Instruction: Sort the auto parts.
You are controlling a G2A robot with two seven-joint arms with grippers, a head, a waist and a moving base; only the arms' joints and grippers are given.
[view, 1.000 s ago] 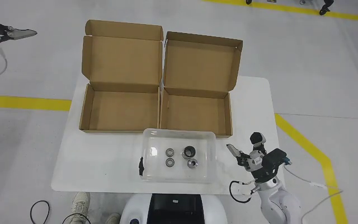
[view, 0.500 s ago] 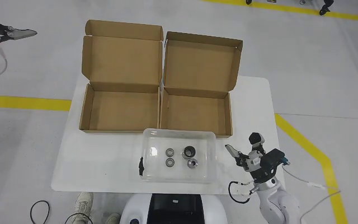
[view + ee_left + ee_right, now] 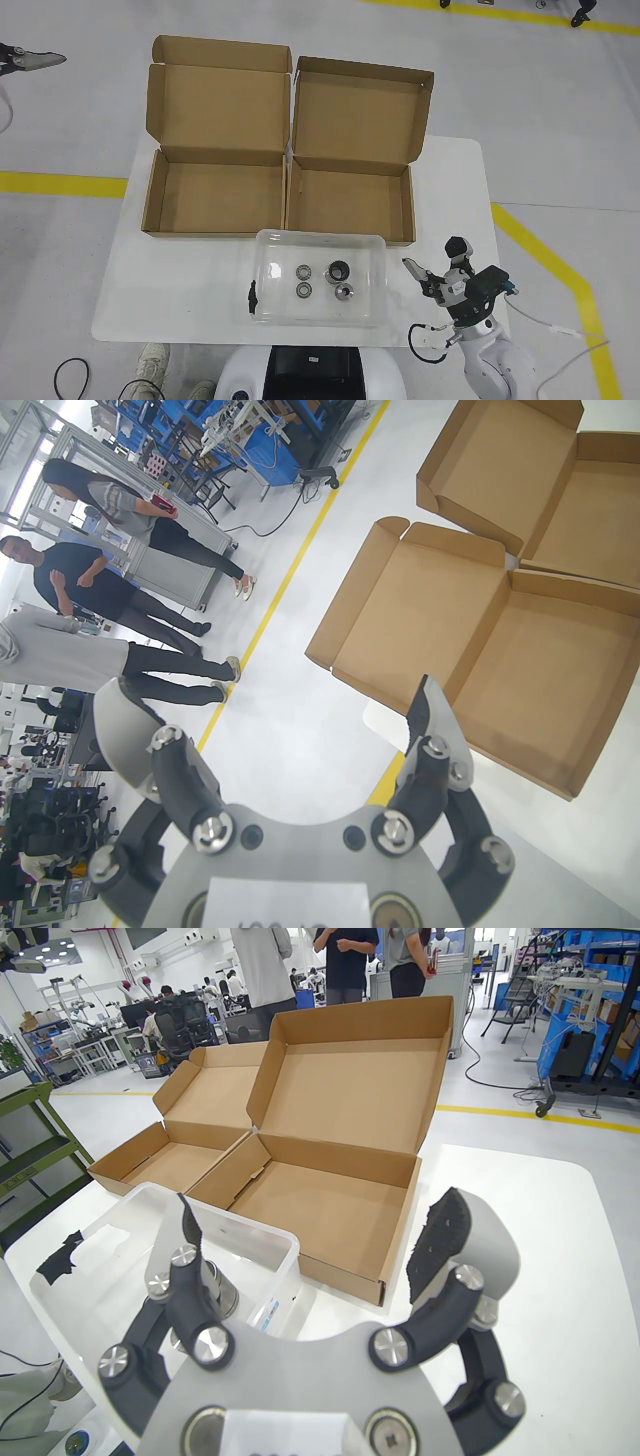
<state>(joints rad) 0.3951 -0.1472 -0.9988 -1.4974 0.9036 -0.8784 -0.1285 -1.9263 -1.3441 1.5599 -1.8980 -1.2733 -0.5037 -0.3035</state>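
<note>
A clear plastic bin (image 3: 320, 236) at the table's front middle holds several small metal auto parts: two ring bearings (image 3: 304, 270) on its left and one dark and one silver round piece (image 3: 339, 268) on its right. My right gripper (image 3: 435, 257) stands open and empty just right of the bin, over the table's front right. In the right wrist view the right gripper (image 3: 315, 1228) faces the right box, and a metal part (image 3: 222, 1288) shows through the bin's wall. My left gripper (image 3: 272, 690) is open and empty, off the table's far left, over the floor (image 3: 40, 59).
Two open cardboard boxes stand side by side behind the bin, lids up: the left box (image 3: 215, 195) and the right box (image 3: 350, 200), both empty inside. Bare white table (image 3: 180, 290) lies left of the bin. Black tape (image 3: 252, 296) marks the bin's left end.
My right gripper has shifted very slightly toward the bin. Nothing else has moved.
</note>
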